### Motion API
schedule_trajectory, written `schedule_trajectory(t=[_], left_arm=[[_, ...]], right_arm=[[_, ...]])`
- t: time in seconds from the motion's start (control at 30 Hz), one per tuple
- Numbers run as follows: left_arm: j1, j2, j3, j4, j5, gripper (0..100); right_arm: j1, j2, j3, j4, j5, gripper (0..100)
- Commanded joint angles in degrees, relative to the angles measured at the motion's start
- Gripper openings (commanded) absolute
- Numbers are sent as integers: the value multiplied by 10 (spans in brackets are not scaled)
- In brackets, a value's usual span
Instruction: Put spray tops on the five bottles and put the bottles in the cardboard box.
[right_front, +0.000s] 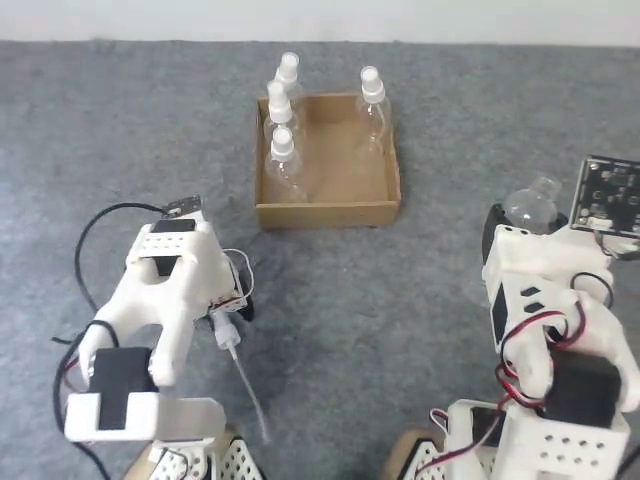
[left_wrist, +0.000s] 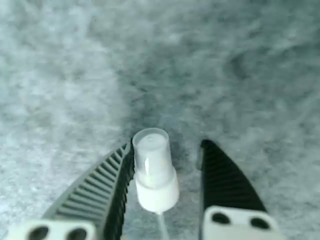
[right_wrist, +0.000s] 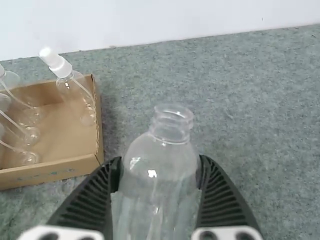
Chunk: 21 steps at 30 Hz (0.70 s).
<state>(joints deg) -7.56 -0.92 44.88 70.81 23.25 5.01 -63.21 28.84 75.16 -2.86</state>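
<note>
No text, number or sign can be read anywhere. The front wall of the cardboard box (right_wrist: 50, 172), ahead of the bottle (right_wrist: 160, 192) clamped in the right gripper (right_wrist: 160, 161) and off to one side of it, carries a few faint bluish marks, but they are too small to make out. The dark circuit board (right_front: 612, 195) just beside that gripper, seen from the high view, has tiny pale specks that may be print, and these cannot be made out either.
</note>
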Motion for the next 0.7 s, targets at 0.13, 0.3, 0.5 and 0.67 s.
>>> schedule_trajectory(t=[0.13,0.3,0.5,0.67], left_arm=[[1,-27,-5,-25,5,13],[0,-28,-23,-21,3,12],[-1,-28,-88,-16,5,12],[-1,-28,-168,40,3,12]], right_arm=[[0,-10,-4,-15,8,58],[-5,-10,-4,-15,8,58],[-13,-10,-4,-15,8,58],[-69,-5,-2,-15,8,58]])
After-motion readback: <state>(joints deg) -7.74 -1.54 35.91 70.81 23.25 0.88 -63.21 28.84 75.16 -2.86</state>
